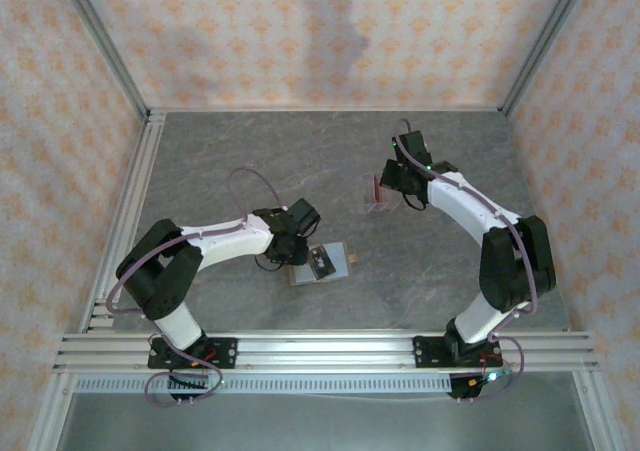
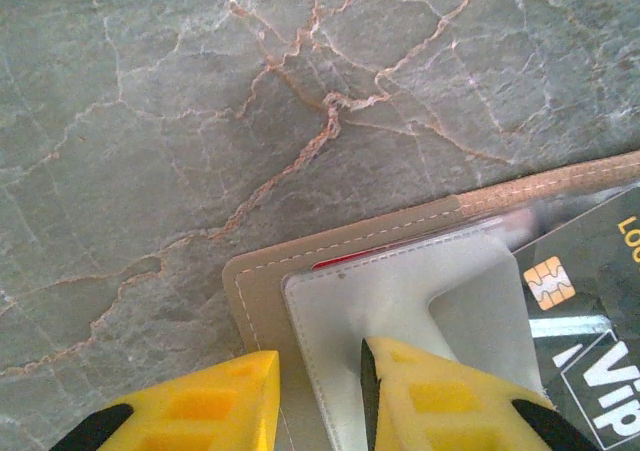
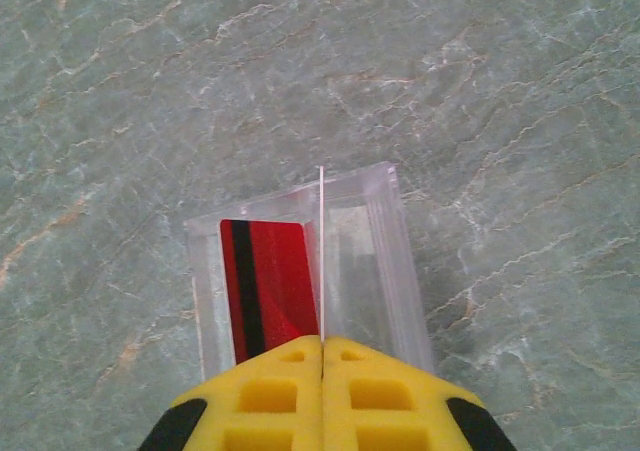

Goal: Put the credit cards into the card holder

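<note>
Our left fingers sit open over the flat card holder on the tabletop, and off to its right our right fingers pinch a credit card standing on edge in the clear stand, so we think it must go left.

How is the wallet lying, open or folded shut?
Open. The wallet lies spread on the table, grey inside up, with a dark chip card in it.

"ViP" on dark card, gold "LO"
</note>
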### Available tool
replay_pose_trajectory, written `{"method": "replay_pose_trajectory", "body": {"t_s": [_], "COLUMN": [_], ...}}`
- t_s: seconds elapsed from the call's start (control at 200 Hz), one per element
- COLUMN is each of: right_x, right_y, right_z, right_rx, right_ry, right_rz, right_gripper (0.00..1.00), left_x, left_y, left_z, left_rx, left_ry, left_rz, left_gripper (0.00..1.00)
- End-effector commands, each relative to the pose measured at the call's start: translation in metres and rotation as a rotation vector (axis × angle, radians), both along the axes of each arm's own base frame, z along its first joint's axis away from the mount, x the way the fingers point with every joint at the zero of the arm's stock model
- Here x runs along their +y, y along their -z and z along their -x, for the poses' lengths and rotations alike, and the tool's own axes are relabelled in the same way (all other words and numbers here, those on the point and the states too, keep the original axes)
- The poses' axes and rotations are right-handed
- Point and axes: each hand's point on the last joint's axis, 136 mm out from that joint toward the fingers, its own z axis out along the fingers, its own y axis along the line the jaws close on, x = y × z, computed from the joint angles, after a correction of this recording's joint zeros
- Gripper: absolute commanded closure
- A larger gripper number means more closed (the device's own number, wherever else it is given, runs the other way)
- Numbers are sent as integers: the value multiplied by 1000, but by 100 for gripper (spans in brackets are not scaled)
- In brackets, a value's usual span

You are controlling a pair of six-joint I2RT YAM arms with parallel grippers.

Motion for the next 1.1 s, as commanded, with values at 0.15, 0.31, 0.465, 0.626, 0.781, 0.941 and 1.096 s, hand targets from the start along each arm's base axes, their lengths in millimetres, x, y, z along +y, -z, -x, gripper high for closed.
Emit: {"method": "replay_pose_trajectory", "body": {"t_s": [0.15,0.31,0.465,0.626,0.781,0.941,1.096], "right_x": [-14,-17,-16,-10,-8,-7,-10], "right_y": [-1,2,7,16,20,23,17], "right_z": [3,1,-2,-5,-6,-5,-4], "right_rx": [20,23,33,60,65,76,64], "right_ry": [-16,-20,-33,-66,-75,-81,-67], "right_rz": [77,85,95,92,85,83,84], "right_gripper": [100,100,100,100,100,93,82], "left_x": [13,14,14,15,14,13,12], "left_y": [9,8,10,10,9,8,1], "left_z": [2,2,3,3,2,2,0], "left_rx": [25,22,26,26,25,24,13], "left_ry": [-7,-9,-12,-10,-9,-9,-10], "left_rz": [-54,-57,-58,-60,-58,-55,-43], "left_gripper": [72,72,72,72,72,72,72]}}
